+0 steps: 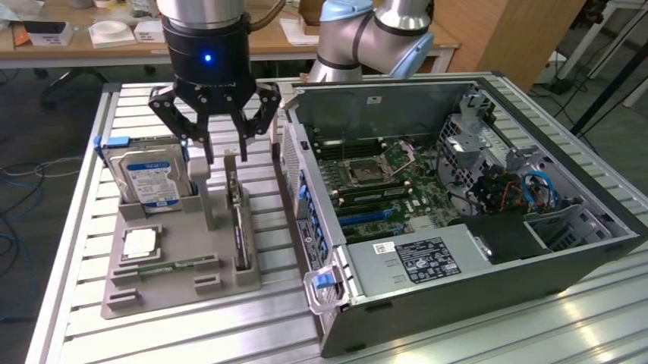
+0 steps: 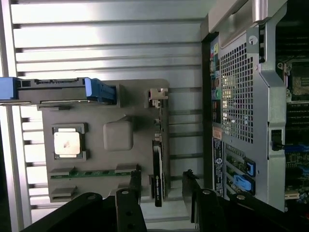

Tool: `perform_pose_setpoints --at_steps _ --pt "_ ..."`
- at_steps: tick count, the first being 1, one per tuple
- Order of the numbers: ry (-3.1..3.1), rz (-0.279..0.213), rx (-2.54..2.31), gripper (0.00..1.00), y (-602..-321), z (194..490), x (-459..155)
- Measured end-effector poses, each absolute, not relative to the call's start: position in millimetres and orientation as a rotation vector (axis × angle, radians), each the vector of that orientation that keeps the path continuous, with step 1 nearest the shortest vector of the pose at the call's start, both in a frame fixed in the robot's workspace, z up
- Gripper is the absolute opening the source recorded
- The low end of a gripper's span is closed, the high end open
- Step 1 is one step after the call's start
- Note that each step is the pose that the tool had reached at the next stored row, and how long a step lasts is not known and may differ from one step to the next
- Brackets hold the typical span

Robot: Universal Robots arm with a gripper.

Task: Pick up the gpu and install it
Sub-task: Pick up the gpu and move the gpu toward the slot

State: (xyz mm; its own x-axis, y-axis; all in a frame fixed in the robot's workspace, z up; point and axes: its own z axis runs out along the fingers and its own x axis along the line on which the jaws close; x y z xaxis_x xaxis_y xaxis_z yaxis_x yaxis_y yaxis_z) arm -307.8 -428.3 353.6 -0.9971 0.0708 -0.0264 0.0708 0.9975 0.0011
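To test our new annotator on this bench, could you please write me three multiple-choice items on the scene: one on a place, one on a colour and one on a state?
1. Where is the gpu?
A. Standing on edge in the grey holder tray, beside the computer case
B. Seated inside the computer case
C. Held up in the air

2. What colour is the hard drive's label?
A. Red
B. Yellow
C. Blue and white

3. How is the pincer?
A. Shut on the gpu
B. Open, above the gpu, holding nothing
C. Shut on the hard drive

Answers:
1 A, the card stands upright in a tray slot.
2 C, the label shows blue and white in the exterior view.
3 B, its fingers are spread over the card with nothing between them.
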Motion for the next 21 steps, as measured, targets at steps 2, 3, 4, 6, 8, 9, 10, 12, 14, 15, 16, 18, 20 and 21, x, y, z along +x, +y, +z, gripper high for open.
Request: perform_pose_setpoints --at_steps 2,3,4,6,8,9,10,12,14,15,16,18,20,21 --pt "3.113 0.000 0.110 0.47 -428.3 349.8 -307.8" --pt "3.113 0.000 0.110 0.47 -428.3 348.1 -307.8" --pt "3.113 0.000 0.110 0.47 -428.3 346.3 -307.8" --pt "3.113 0.000 0.110 0.47 -428.3 342.7 -307.8" --pt "3.113 0.000 0.110 0.47 -428.3 339.0 -307.8" --pt "3.113 0.000 0.110 0.47 -428.4 337.1 -307.8" --pt "3.113 0.000 0.110 0.47 -428.6 335.3 -307.8" --pt "3.113 0.000 0.110 0.47 -428.6 334.3 -307.8" --pt "3.113 0.000 0.110 0.47 -428.6 334.3 -307.8" --pt "3.113 0.000 0.110 0.47 -428.6 334.3 -307.8" --pt "3.113 0.000 0.110 0.47 -428.6 334.0 -307.8" --pt "3.113 0.000 0.110 0.47 -429.0 331.8 -307.8" --pt "3.113 0.000 0.110 0.47 -430.5 329.1 -307.7" --pt "3.113 0.000 0.110 0.47 -430.7 327.2 -307.8"
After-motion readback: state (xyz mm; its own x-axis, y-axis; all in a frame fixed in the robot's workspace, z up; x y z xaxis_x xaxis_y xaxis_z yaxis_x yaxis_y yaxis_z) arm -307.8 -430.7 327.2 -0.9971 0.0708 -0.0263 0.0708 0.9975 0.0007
